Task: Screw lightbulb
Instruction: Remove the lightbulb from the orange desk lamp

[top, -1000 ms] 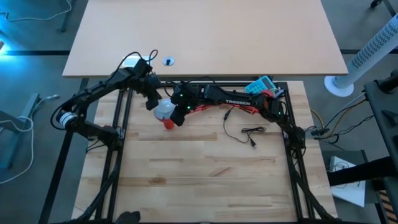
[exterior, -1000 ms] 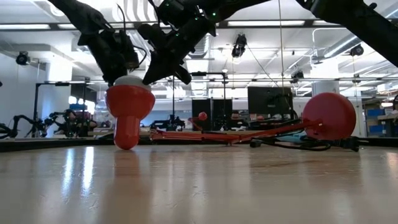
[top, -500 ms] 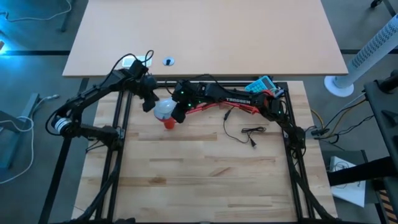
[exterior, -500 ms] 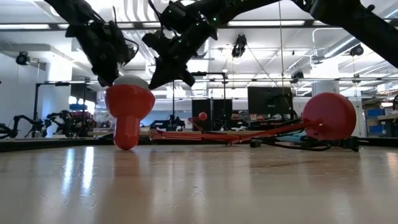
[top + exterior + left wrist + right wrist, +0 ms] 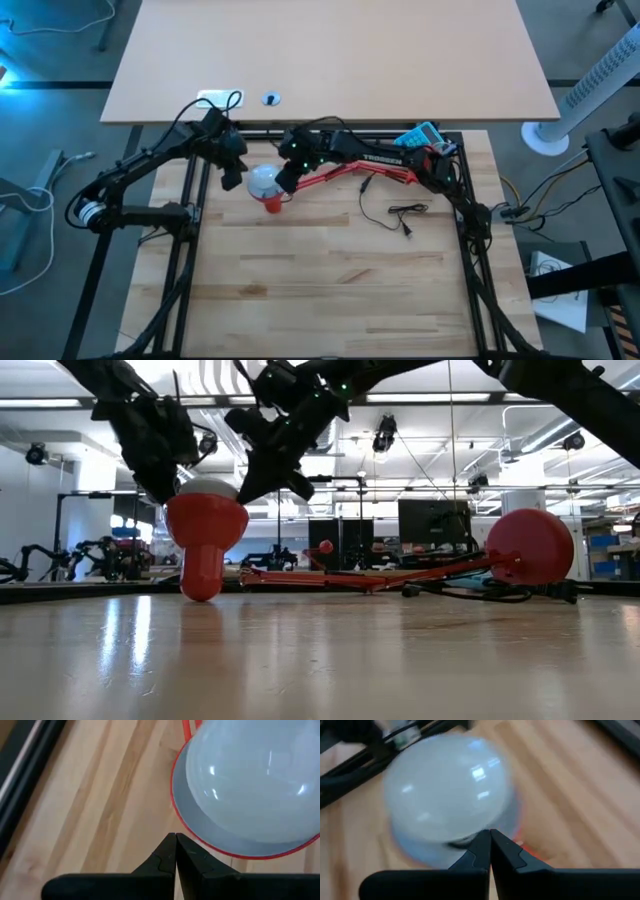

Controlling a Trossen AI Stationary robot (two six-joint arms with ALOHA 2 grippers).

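The white lightbulb sits dome up in the red lamp shade, which opens upward. The shade's narrow end rests on the wooden table. My left gripper is shut and empty just left of the shade's rim, apart from it; it also shows in the high view. My right gripper is shut, slanting down at the bulb's right side; it also shows in the high view. My right gripper's shut fingertips stand right at the bulb's dome near the shade's rim, coming slantwise from above and from the table's right. I cannot tell whether they touch it.
The lamp's red arm lies along the table to its round red base at the right. A black cable lies on the wood right of the middle. A teal object sits at the far right. Black frame rails border the table.
My left gripper has drawn back from the top of the bulb toward the table's left edge and now stands apart from the shade. My right gripper has stayed close at the bulb's right side. The bulb stays in the shade.
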